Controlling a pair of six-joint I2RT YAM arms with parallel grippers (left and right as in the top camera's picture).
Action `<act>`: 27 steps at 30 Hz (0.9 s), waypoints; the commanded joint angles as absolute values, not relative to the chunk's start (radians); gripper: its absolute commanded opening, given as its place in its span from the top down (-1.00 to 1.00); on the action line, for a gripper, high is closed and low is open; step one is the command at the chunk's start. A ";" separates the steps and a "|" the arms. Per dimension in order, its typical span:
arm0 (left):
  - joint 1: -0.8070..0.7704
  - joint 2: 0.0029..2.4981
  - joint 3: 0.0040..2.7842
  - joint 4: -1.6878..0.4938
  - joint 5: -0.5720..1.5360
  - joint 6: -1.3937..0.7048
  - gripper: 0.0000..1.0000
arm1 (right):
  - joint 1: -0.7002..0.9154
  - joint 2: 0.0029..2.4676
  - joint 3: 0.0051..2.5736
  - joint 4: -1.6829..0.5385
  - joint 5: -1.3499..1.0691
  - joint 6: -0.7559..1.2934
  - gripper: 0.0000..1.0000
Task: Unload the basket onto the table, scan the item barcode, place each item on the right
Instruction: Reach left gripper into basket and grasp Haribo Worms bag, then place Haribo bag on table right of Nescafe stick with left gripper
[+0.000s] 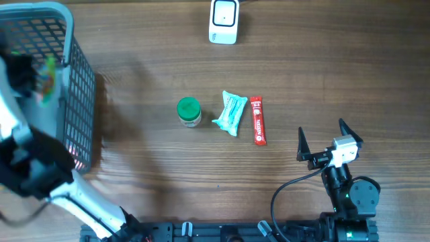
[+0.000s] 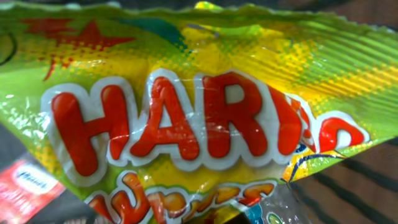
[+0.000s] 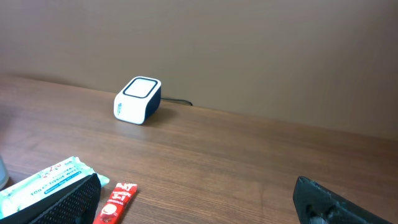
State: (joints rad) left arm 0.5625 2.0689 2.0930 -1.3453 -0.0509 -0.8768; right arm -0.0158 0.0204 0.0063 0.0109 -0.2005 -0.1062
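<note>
Two arms are in view, one at each side of the wooden surface (image 1: 302,60). At far left the left end effector (image 1: 20,68) is up over the grey mesh basket (image 1: 79,74), closed on a yellow-green candy bag (image 1: 47,74) with red lettering. The bag fills that wrist's camera, and the fingers themselves are out of its sight. At near right the right end effector (image 1: 321,128) hangs with its jaws spread wide, holding nothing. In the middle, in a row from left to right, lie a green-lidded jar (image 1: 189,111), a pale tissue pack (image 1: 230,113) and a red stick sachet (image 1: 258,121). The white scanner (image 1: 224,21) stands at the far edge, well apart from the bag.
</note>
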 commanded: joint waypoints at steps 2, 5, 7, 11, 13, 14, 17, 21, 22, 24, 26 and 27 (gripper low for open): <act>0.542 1.793 2.226 -1.408 0.042 -0.868 0.92 | -0.010 0.021 0.005 0.014 -0.191 -0.104 -0.99; 0.461 1.706 2.226 -1.409 0.098 -0.867 0.92 | -0.010 0.021 0.005 0.014 -0.191 -0.105 -1.00; 0.380 1.675 2.226 -1.411 0.093 -0.867 0.92 | -0.010 0.021 0.005 0.014 -0.191 -0.105 -1.00; 0.142 1.673 2.225 -1.411 0.089 -0.867 0.92 | -0.010 0.021 0.005 0.014 -0.191 -0.104 -0.99; -0.009 1.699 2.225 -1.403 0.057 -0.868 0.92 | -0.010 0.021 0.005 0.014 -0.191 -0.105 -0.99; -0.076 1.716 2.225 -1.394 0.033 -0.868 0.92 | -0.010 0.021 0.005 0.014 -0.191 -0.104 -1.00; -0.262 1.785 2.225 -1.349 -0.045 -0.868 0.92 | -0.010 0.021 0.005 0.014 -0.191 -0.105 -0.99; -0.463 1.914 2.225 -1.259 -0.069 -0.867 0.92 | -0.010 0.021 0.005 0.014 -0.191 -0.105 -0.99; -0.504 1.951 2.225 -1.234 -0.070 -0.867 0.92 | -0.010 0.021 0.005 0.014 -0.191 -0.104 -1.00; -0.575 2.024 2.225 -1.176 -0.070 -0.856 0.92 | -0.010 0.021 0.005 0.014 -0.191 -0.105 -0.99; -0.632 2.098 2.225 -1.109 -0.070 -0.823 0.92 | -0.010 0.021 0.005 0.014 -0.191 -0.105 -0.99; -0.655 2.133 2.225 -1.079 -0.070 -0.815 0.92 | -0.010 0.021 0.005 0.014 -0.191 -0.105 -0.99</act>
